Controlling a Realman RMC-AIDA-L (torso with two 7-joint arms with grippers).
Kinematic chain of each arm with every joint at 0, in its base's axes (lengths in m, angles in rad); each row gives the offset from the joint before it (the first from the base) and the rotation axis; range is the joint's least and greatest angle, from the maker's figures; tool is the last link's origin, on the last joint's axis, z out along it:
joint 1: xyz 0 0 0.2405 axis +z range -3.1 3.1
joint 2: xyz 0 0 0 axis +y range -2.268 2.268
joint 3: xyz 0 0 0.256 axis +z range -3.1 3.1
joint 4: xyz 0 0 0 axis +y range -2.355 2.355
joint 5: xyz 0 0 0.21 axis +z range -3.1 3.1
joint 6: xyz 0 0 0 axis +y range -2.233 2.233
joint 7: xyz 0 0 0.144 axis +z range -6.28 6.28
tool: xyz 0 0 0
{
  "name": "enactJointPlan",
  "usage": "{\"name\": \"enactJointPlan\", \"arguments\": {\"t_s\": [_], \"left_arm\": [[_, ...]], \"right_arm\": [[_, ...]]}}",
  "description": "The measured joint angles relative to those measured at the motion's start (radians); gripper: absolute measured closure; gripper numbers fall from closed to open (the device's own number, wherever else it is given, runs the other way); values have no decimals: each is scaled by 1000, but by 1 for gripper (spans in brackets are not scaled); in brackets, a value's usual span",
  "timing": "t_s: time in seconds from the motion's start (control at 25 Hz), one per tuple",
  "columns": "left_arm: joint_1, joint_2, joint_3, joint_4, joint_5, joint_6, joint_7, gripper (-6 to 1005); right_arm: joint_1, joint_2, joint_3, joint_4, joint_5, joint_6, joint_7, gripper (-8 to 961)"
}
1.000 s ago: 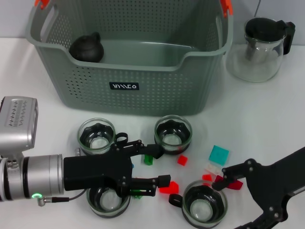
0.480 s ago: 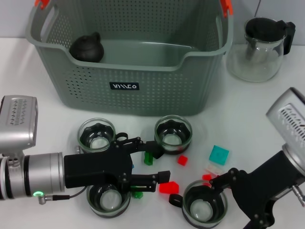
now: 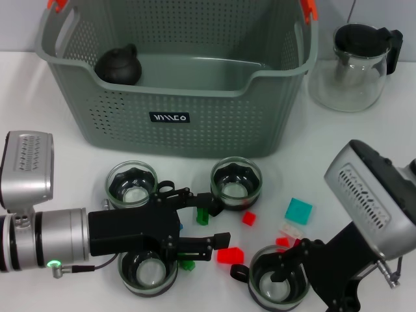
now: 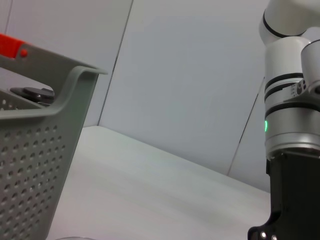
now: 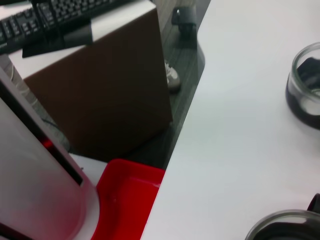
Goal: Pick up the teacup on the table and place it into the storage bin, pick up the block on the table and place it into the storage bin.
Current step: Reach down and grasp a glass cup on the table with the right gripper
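Head view shows your left gripper [image 3: 207, 224] lying low over the tabletop [image 3: 364, 143] with its jaws spread wide, holding nothing; a small green block [image 3: 203, 216] sits just beside the upper finger and a red block [image 3: 229, 255] just beside the lower one. Your right gripper [image 3: 292, 260] reaches in from the near right corner, and one dark finger appears to dip inside the near-right teacup [image 3: 279, 278]; you cannot tell from here whether those jaws are spread or pinched on the rim.

Moving outward, three more glass teacups stand on the tabletop: one at left [image 3: 132, 183], one in the middle [image 3: 236, 181], one under the left arm [image 3: 148, 274]. Other blocks, including a teal one [image 3: 298, 210], lie scattered between the cups.

Farther back, the storage bin [image 3: 195, 110] holds only a dark teapot [image 3: 119, 65]; no teacup or block is visible inside. You should judge both placements as not yet done, with the cup pick only beginning.
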State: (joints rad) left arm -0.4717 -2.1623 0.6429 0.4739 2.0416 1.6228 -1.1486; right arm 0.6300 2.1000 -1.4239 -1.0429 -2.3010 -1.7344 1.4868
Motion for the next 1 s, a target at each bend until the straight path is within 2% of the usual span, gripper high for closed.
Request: {"name": "enactJointPlan", "arguments": {"t_s": [0.2,0.64,0.84,1.0], "left_arm": [[3,1,-4,0,1,-1,0,124],[8,3,-8,0,-4,-8,1,123],[9,4,-8,0,-5,-21,1,124],[11,4,-8,0,-5,-25,1,124]], "right_arm": [[0,0,-58,-1,0,37,28,11],[1,0,-115,-2,0,89,77,12],[14,0,-133,-7,-1,111,139,57],[17,0,-147,-10,-9,112,159,211]]}}
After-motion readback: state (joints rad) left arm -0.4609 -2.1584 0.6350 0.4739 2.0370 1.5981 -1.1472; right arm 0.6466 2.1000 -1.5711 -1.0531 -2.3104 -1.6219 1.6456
